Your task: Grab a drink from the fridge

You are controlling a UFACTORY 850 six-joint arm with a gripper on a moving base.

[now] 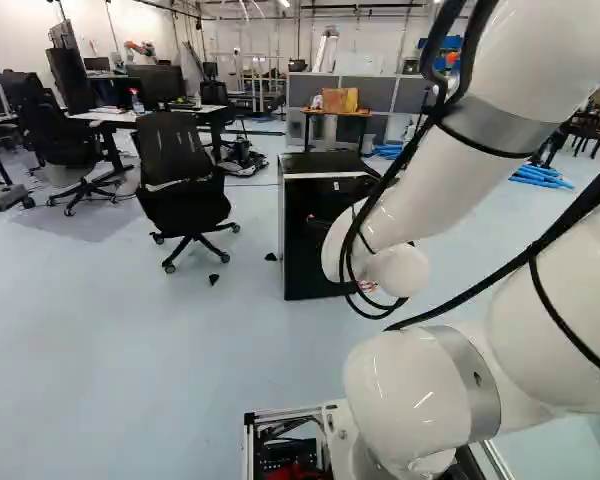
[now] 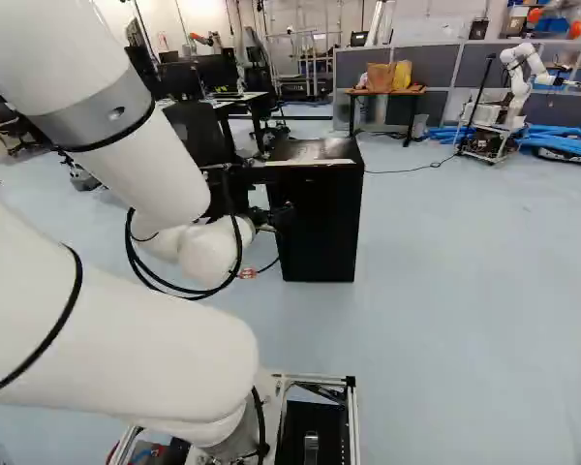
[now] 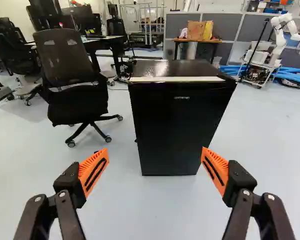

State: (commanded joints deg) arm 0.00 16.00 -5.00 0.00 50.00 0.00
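Fridge (image 3: 175, 68) ahead of your end effector (image 3: 155, 154), door (image 3: 170, 132) seemingly shut and drink out of sight, fingers spread wide on nothing: you'd do well to creep in, find the door's free edge, and hook one fingertip behind it before pulling gently.

Fridge (image 3: 175, 130) | black, boxy | door closed | upright on pale floor (image 3: 121, 200)

We see bright, diffuse light throughout. In the wrist view, pale glare streaks the glossy fridge top (image 3: 195, 67); in the left base view, we find soft shadow around the leftmost office chair (image 1: 68, 138) and slightly soft far details.
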